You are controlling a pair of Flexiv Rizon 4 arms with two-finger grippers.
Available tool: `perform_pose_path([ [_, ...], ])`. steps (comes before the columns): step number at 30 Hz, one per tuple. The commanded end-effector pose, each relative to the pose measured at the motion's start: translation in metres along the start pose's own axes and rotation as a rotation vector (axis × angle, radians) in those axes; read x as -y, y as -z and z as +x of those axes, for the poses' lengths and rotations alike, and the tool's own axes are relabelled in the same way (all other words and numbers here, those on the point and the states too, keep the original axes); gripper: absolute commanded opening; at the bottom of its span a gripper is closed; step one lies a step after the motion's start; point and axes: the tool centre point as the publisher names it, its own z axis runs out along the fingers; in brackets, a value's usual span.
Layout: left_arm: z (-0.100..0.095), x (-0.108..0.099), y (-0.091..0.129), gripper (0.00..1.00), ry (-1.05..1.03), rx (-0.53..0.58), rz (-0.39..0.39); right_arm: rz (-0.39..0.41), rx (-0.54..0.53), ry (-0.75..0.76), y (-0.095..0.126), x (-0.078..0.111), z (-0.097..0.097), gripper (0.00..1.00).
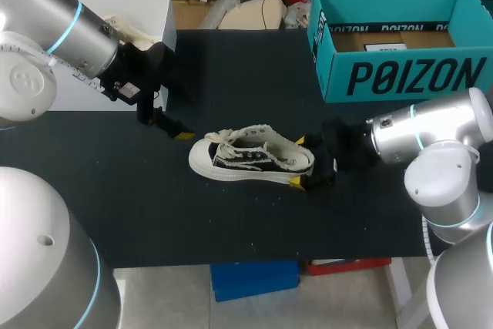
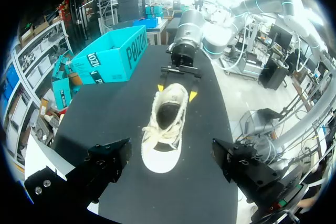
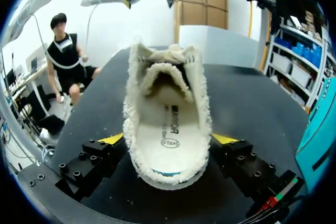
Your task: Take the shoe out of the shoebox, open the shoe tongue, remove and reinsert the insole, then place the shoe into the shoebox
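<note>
The silver left arm (image 1: 46, 25) and right arm (image 1: 431, 132) have blue-lit joint rings and black, yellow-tipped end effectors (image 2: 172, 153) (image 3: 168, 142).

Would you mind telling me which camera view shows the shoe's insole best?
The right wrist view: it looks down into the shoe from the heel, with the insole plainly visible. The left wrist view shows only a dark opening from the toe end; the head view shows the shoe side-on, insole only partly visible.
</note>
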Motion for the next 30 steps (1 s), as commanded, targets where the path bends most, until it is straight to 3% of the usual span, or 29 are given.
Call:
perform_pose_path([
  [1,0.001,-0.001,-0.001,1.00,-0.002,0.004,0.003,-0.001,-0.003,-0.001,-0.006,0.001,-0.003,1.00],
  [3,0.001,-0.001,-0.001,1.00,-0.002,0.004,0.003,0.002,-0.007,-0.003,-0.008,0.002,-0.005,1.00],
  [4,0.001,-0.001,-0.001,1.00,-0.002,0.004,0.003,0.008,-0.008,-0.006,-0.009,0.002,-0.006,0.59],
  [5,0.001,-0.001,-0.001,1.00,-0.002,0.004,0.003,0.007,-0.007,-0.010,-0.010,0.003,-0.006,0.33],
  [6,0.001,-0.001,-0.001,1.00,-0.002,0.004,0.003,0.007,-0.007,-0.010,-0.010,0.003,-0.006,0.00],
  [16,0.001,-0.001,-0.001,1.00,-0.002,0.004,0.003,0.007,-0.007,-0.010,-0.010,0.003,-0.006,0.00],
  [19,0.000,0.002,-0.002,1.00,0.067,0.052,-0.111,0.007,-0.007,-0.010,-0.010,0.003,-0.006,0.00],
  [22,0.002,0.004,-0.006,1.00,0.189,0.178,-0.243,0.007,-0.007,-0.010,-0.010,0.003,-0.006,0.00],
  [26,0.010,0.012,-0.014,1.00,0.300,0.202,-0.289,0.007,-0.007,-0.010,-0.010,0.003,-0.006,0.00],
  [30,0.021,0.022,-0.027,1.00,0.353,0.150,-0.341,0.007,-0.007,-0.010,-0.010,0.003,-0.006,0.00],
])
